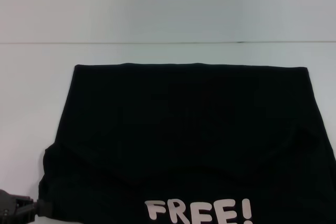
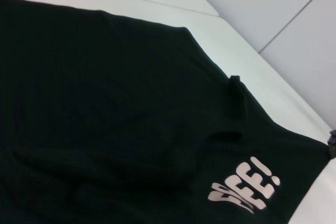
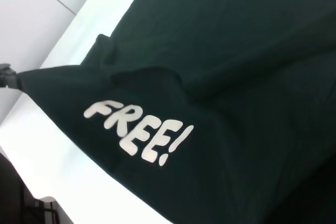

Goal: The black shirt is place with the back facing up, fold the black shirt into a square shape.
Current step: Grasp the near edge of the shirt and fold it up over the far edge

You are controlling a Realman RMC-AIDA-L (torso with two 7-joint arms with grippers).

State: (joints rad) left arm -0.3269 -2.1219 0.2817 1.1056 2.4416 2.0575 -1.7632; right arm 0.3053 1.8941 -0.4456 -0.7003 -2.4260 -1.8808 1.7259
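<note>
Two grippers are on this job, but you only get a clear look at one. The left gripper (image 1: 23, 207) sits at the near left corner of the black shirt (image 1: 184, 129), and its dark fingers meet the cloth edge there. The right wrist view shows the same thing from across the white table (image 1: 157, 14): a taut corner of cloth drawn out to a point at the gripper (image 3: 8, 75), so you can judge the fingers clamped on that corner. The right gripper is out of the head view, but its tip shows at the right edge of the left wrist view — it is shut, at the shirt's edge.

The shirt lies spread on the table away from the fingers, its far edge straight and flat, with loose ridges just beyond the held corner. A white "FREE!" print (image 1: 198, 211) shows on the near layer, right beside the fingers' side of the cloth, so a printed face has been turned up along the near edge.

You appear to be mid-fold — the near portion gripped and being carried over the body. The next move calls for keeping that corner tight, travelling it evenly away from you, and laying it down square to the far edge so the ridges near the fingers flatten rather than bunch.
</note>
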